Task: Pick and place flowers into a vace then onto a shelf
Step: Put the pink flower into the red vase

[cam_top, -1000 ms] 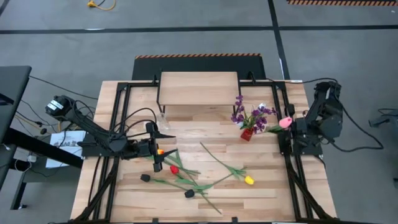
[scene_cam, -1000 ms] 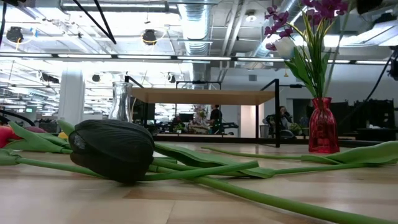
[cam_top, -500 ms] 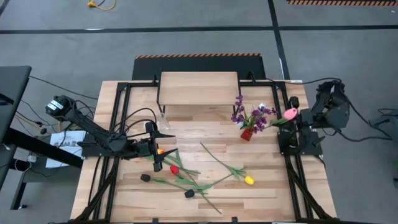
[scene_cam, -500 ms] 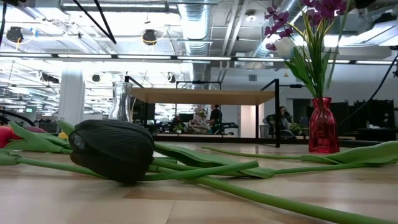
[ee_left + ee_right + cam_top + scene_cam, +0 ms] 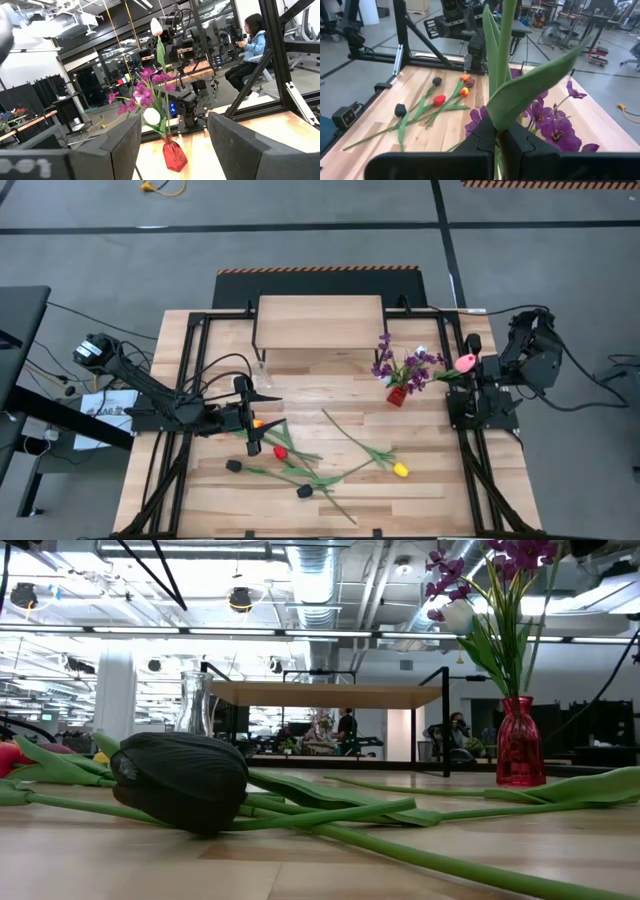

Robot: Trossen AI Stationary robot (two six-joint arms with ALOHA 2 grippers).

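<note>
**Pink tulip held at the right edge, red vase just inboard**

A pink flower is held by the right gripper at the table's right edge, at about 3 o'clock from the table's centre in the high view. The gripper's fingers are pressed together on the green stem, which is seen in the right wrist view rising straight out from between them, a broad leaf bending off to one side. The stem's long axis is judged to run roughly upright, with the pink head uppermost.

The red vase stands on the table just beside the held flower, toward 8 o'clock from it in the high view. Purple sprigs and a white tulip are already standing in it. The coming move is judged to turn on this relation: the stem end has to be carried over the narrow vase mouth and lowered along its upright axis, among stems already crowding the neck. The right arm is plainly the nearer one.

The left gripper is held well above the table at about 9 o'clock from centre, its fingers spread, as the left wrist view shows. More loose flowers lie flat on the boards beside it, toward 5 o'clock.

The shelf stands at 12 o'clock with nothing on it. A clear glass vase stands near its left front leg.
</note>
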